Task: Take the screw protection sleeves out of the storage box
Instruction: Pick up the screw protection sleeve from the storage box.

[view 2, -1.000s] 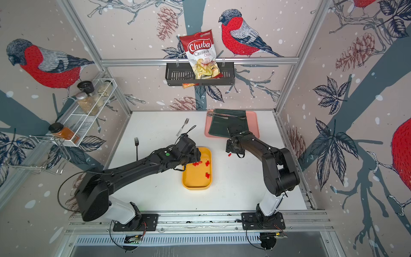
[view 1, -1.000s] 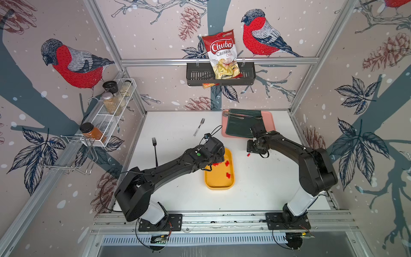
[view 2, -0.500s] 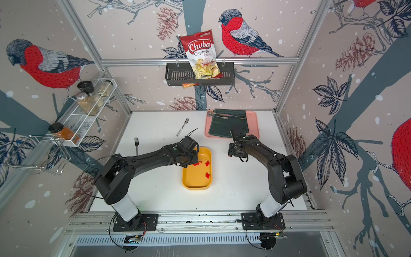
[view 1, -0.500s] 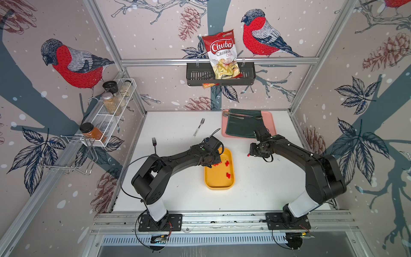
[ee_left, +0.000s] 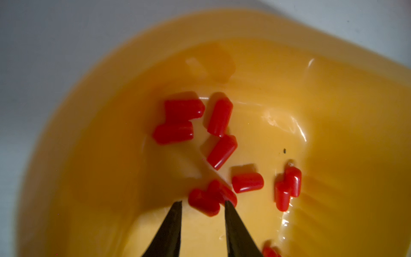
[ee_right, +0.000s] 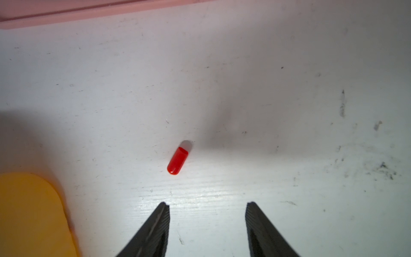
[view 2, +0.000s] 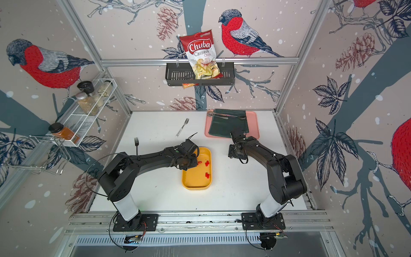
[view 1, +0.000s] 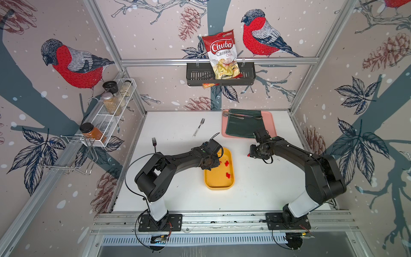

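In both top views the storage box (view 1: 219, 184) sits mid-worktop (view 1: 255, 191) with red sleeves (view 1: 226, 164) in its far half; the left tool (view 1: 212, 163) dips over its far-left edge, tips hidden; the right tool (view 1: 252, 154) hangs right of the box beside a lone sleeve (view 1: 248, 155).

Only the left wrist view shows the tips narrowly apart astride two touching sleeves (ee_left: 206, 200); whether they pinch I cannot tell; a double pick may drop one.

The right wrist view shows jaws wide apart and empty; the lone sleeve (ee_right: 177, 160) lies just beyond and could roll if nudged.
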`<move>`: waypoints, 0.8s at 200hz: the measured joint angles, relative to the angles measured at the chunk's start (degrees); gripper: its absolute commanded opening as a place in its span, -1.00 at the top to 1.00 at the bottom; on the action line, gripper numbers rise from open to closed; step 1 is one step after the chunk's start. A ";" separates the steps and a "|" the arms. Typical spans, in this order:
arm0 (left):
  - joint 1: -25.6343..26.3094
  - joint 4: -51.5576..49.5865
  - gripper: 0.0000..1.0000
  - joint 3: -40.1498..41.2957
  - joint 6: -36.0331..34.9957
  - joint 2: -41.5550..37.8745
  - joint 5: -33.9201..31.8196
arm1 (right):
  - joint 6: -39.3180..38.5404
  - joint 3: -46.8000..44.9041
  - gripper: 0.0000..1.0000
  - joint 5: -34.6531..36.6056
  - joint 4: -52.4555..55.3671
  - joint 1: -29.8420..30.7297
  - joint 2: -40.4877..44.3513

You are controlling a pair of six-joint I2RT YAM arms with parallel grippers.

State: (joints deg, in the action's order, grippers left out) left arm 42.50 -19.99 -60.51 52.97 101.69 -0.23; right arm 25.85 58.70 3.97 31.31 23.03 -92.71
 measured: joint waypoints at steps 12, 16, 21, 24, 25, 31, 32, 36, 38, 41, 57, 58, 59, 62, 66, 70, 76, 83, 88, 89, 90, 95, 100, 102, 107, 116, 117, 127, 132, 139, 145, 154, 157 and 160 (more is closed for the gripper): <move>0.00 0.04 0.36 -0.50 0.00 0.74 0.02 | 0.00 -0.15 -0.18 0.00 -0.22 0.00 0.00; 0.00 0.04 0.37 -0.63 0.00 0.92 0.07 | 0.00 -0.20 -0.18 0.02 -0.31 0.00 0.00; 0.00 0.04 0.39 -0.74 -0.02 1.09 0.11 | 0.00 -0.28 -0.17 0.02 -0.46 0.00 0.00; 0.00 0.02 0.39 -0.83 -0.02 1.18 0.11 | 0.00 -0.31 -0.17 0.02 -0.52 0.02 0.00; 0.00 0.02 0.39 -0.85 -0.02 1.20 0.11 | 0.00 -0.33 -0.17 0.00 -0.61 0.02 0.00; 0.00 0.02 0.42 -1.01 -0.02 1.33 0.11 | 0.00 -0.44 -0.17 0.02 -0.85 0.02 -0.02; 0.00 0.02 0.42 -1.03 -0.02 1.36 0.11 | -0.02 -0.46 -0.17 0.00 -0.90 0.02 -0.02; 0.00 0.02 0.46 -1.11 -0.02 1.42 0.11 | -0.02 -0.52 -0.17 0.02 -0.98 0.02 -0.04; 0.00 0.00 0.47 -1.16 -0.02 1.46 0.11 | -0.04 -0.55 -0.17 0.00 -1.05 0.02 -0.04; 0.00 0.00 0.50 -1.22 -0.04 1.51 0.11 | -0.04 -0.59 -0.17 0.02 -1.09 0.02 -0.09; 0.00 -0.20 0.68 -1.46 -0.33 1.57 0.04 | -0.20 -0.68 -0.16 0.00 -1.22 0.11 -0.39; 0.00 -0.20 0.69 -1.49 -0.39 1.57 0.04 | -0.20 -0.68 -0.16 0.00 -1.27 0.11 -0.46; 0.00 -0.20 0.70 -1.51 -0.44 1.57 0.04 | -0.20 -0.68 -0.16 0.00 -1.27 0.11 -0.46; 0.00 -0.20 0.74 -1.57 -0.46 1.60 0.04 | -0.20 -0.68 -0.15 0.00 -1.31 0.13 -0.52; 0.00 -0.20 0.79 -1.70 -0.44 1.64 0.02 | -0.20 -0.68 -0.15 0.00 -1.33 0.17 -0.63; 0.00 -0.22 0.82 -1.81 -0.46 1.68 0.04 | -0.22 -0.68 -0.15 -0.02 -1.36 0.17 -0.72; 0.00 -0.20 0.87 -1.97 -0.52 1.70 0.02 | -0.22 -0.68 -0.15 -0.02 -1.36 0.17 -0.87; 0.00 -0.22 0.93 -2.08 -0.72 1.70 0.02 | -0.24 -0.68 -0.14 -0.02 -1.38 0.20 -1.03; 0.00 -0.17 0.98 -2.10 -0.76 1.70 0.02 | -0.26 -0.68 -0.14 -0.02 -1.40 0.20 -1.11; 0.00 -0.17 0.99 -2.10 -0.76 1.70 0.02 | -0.26 -0.68 -0.14 -0.02 -1.40 0.20 -1.11; 0.00 -0.17 1.00 -2.10 -0.79 1.70 0.02 | -0.26 -0.68 -0.14 -0.02 -1.42 0.20 -1.14; 0.00 -0.17 1.00 -2.10 -0.94 1.70 0.02 | -0.35 -0.68 -0.14 -0.04 -1.46 0.22 -1.20; 0.00 -0.22 1.00 -2.10 -0.92 1.68 0.02 | -0.37 -0.68 -0.14 -0.07 -1.55 0.22 -1.20; 0.00 -0.22 1.00 -2.10 -0.92 1.68 0.02 | -0.37 -0.68 -0.14 -0.11 -1.62 0.22 -1.22; 0.00 -0.24 1.00 -2.10 -0.98 1.68 0.02 | -0.39 -0.70 -0.14 -0.17 -1.73 0.22 -1.29; 0.00 -0.26 1.00 -2.12 -1.38 1.68 0.02 | -0.39 -0.74 -0.14 -0.17 -1.97 0.24 -1.38; 0.00 -0.26 1.00 -2.12 -1.42 1.68 0.02 | -0.39 -0.76 -0.14 -0.17 -1.99 0.26 -1.42; 0.00 -0.33 1.00 -2.16 -1.99 1.68 0.02 | -0.39 -0.79 -0.14 -0.20 -2.19 0.31 -1.46; 0.00 -0.33 1.00 -2.19 -1.99 1.64 0.02 | -0.39 -0.81 -0.14 -0.22 -2.27 0.37 -1.46; 0.04 -0.37 1.00 -2.19 -2.16 1.53 0.02 | -0.39 -0.87 -0.14 -0.26 -2.38 0.44 -1.46; 0.13 -0.42 1.00 -2.19 -2.36 1.36 0.00 | -0.39 -0.92 -0.13 -0.48 -2.43 0.48 -1.46; 0.28 -0.50 1.00 -2.27 -2.40 0.85 -0.13 | -0.39 -0.98 -0.13 -0.83 -2.49 0.55 -1.46; 0.37 -0.72 1.00 -2.36 -2.45 0.63 -0.26 | -0.39 -1.01 -0.13 -0.83 -2.51 0.55 -1.46; 0.46 -0.92 1.00 -2.49 -2.56 0.39 -0.39 | -0.39 -1.03 -0.13 -0.83 -2.51 0.57 -1.46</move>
State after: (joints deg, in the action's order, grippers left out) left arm 42.96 -20.91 -63.00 50.41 102.08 -0.62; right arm 25.45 57.67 3.14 28.80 23.59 -94.17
